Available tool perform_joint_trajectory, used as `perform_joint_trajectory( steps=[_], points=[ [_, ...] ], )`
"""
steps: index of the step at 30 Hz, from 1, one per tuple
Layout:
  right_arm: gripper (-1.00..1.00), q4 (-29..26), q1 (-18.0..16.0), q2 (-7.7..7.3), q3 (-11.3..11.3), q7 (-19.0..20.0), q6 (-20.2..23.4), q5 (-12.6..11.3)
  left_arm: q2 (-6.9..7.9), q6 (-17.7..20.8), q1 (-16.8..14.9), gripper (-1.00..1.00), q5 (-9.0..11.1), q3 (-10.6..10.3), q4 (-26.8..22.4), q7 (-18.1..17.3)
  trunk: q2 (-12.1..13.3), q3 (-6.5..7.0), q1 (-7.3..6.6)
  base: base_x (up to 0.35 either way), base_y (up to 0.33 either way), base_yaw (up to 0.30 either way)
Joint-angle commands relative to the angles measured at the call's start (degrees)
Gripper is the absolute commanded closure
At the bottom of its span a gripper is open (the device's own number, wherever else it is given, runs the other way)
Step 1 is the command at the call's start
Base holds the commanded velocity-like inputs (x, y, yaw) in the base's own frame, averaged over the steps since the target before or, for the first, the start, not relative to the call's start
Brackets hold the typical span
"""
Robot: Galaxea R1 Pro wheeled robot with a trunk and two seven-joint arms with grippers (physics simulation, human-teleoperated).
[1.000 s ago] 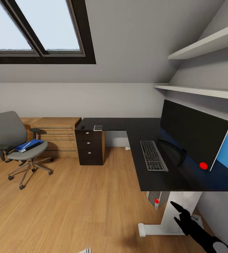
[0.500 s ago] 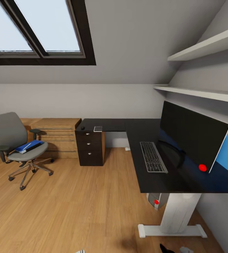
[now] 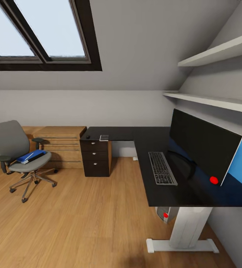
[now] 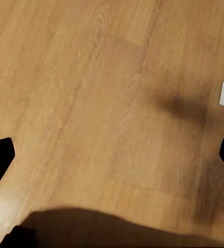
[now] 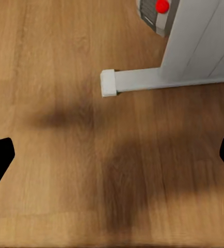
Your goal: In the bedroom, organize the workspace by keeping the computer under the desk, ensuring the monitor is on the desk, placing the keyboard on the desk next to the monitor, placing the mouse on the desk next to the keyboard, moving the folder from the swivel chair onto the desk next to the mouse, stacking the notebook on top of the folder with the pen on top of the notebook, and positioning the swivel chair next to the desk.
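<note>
The folder point(image 3: 31, 156) is seen on the chair point(image 3: 16, 156), well apart from the desk point(image 3: 150, 141), so its move is judged undone. Monitor point(image 3: 203, 147) and keyboard point(image 3: 162, 168) sit side by side on the desk, the computer point(image 3: 166, 214) beneath. Both claws point(image 4: 112, 160) point(image 5: 112, 160) are spread wide over floor, holding nothing.

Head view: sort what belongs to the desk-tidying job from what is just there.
Job: desk, monitor, keyboard, computer, mouse, notebook, folder, swivel chair.

Just there: drawer unit, oak shelving, wall shelves, skylight.
</note>
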Motion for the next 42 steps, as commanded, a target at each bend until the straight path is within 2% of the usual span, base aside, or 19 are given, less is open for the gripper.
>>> perform_joint_trajectory(
  steps=[1,5,7,8,12,14,19,23,36,42],
  points=[
    [-1.00,0.43,-0.05,0.24,0.31,-0.14,-0.47,-0.39,0.10,-0.86,-0.05,-1.00,0.62,-0.29,0.63,0.47,0.38,0.12,-0.23,0.000,0.000,0.000],
    [-1.00,1.69,-0.05,1.95,0.45,-1.35,-1.15,0.42,0.22,-5.72,-0.05,-1.00,0.57,0.44,4.36,0.37,1.98,0.84,-1.11,0.000,0.000,0.000],
    [-1.00,2.27,-0.05,2.47,0.50,-1.65,-1.77,1.44,0.23,-9.59,-0.05,-1.00,0.37,0.59,6.73,0.26,2.79,1.20,-1.55,0.000,0.000,0.000],
    [-1.00,2.53,-0.05,2.69,0.52,-1.76,-2.72,2.48,0.22,-11.60,-0.05,-1.00,0.28,0.64,7.79,0.20,3.19,1.38,-1.77,0.000,0.000,0.000],
    [-1.00,3.12,-0.05,3.07,0.61,-1.91,-6.51,6.12,0.20,-14.34,-0.05,-1.00,0.21,0.71,9.39,0.10,4.79,2.10,-2.64,0.000,0.000,0.000],
    [-1.00,3.86,-0.05,3.17,0.63,-1.93,-7.43,7.21,0.19,-14.84,-0.05,-1.00,0.21,0.72,9.69,0.05,5.59,2.46,-3.08,0.000,0.000,0.000],
    [-1.00,5.35,-0.05,4.00,0.58,-1.95,-8.33,8.08,0.19,-15.37,-0.05,-1.00,0.20,0.61,9.95,-0.08,7.60,3.36,-4.18,0.000,0.000,0.000],
    [-1.00,5.74,-0.05,4.48,0.40,-2.03,-8.70,8.12,0.14,-15.69,-0.05,-1.00,0.06,0.40,10.00,-0.11,7.60,3.36,-4.18,0.000,0.000,0.000],
    [-1.00,5.73,-0.05,4.50,-0.03,-2.05,-8.82,7.87,0.10,-15.76,-0.05,-1.00,0.02,0.21,10.01,-0.11,7.60,3.36,-4.18,0.000,0.002,0.000],
    [-1.00,5.73,-0.05,4.52,0.08,-2.05,-8.83,7.85,0.15,-15.77,-0.05,-1.00,0.07,0.28,10.01,-0.11,7.60,3.36,-4.18,0.106,0.190,0.000]
  ],
)
